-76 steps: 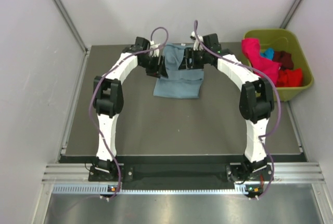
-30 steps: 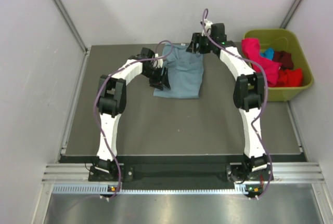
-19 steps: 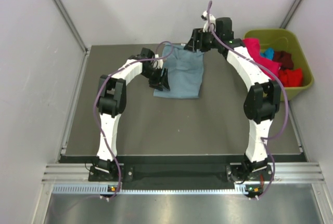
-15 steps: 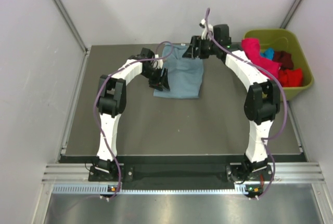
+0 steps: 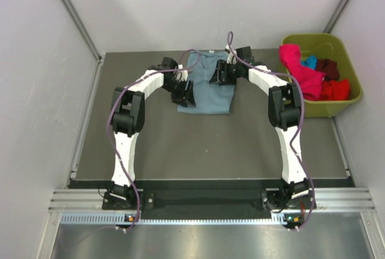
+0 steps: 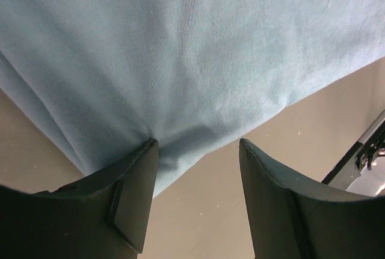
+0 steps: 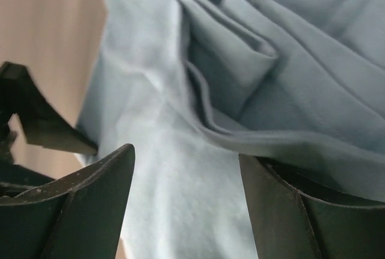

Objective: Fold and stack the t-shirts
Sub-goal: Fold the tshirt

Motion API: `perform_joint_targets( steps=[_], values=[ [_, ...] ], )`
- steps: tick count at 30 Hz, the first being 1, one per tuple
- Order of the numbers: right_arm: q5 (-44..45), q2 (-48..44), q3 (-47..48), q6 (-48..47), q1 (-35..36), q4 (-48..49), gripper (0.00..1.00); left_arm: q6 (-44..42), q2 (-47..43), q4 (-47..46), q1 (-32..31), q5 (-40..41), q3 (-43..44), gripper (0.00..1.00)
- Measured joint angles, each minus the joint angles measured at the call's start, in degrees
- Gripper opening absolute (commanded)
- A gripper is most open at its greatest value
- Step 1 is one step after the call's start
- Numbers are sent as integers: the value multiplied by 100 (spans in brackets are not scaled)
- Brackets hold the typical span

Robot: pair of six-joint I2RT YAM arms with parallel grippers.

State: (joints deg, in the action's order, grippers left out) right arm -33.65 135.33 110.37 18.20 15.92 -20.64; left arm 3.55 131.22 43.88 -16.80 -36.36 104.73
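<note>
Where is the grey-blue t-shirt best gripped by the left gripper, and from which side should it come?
Grip the grey-blue t-shirt at its left edge by the near corner, coming low from the left over the table. There the cloth ends in a thin flat border, lying between the open fingers of the left gripper.

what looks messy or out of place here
The grey-blue t-shirt is bunched into ridges under the right pincer instead of lying flat, and a pink t-shirt droops over the green bin's rim toward the table.
</note>
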Motion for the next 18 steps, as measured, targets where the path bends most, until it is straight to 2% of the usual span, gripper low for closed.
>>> perform_joint_targets(
  steps=[7,11,18],
  values=[
    [55,122,46,-4,-101,-22,71,11,-256,-153,-66,199,-409,62],
    [-61,9,-299,-2,-140,175,70,-11,-474,-210,-173,483,-656,61],
    [-127,-57,-337,11,-184,98,71,-103,-702,249,-280,1200,-588,64]
  ],
)
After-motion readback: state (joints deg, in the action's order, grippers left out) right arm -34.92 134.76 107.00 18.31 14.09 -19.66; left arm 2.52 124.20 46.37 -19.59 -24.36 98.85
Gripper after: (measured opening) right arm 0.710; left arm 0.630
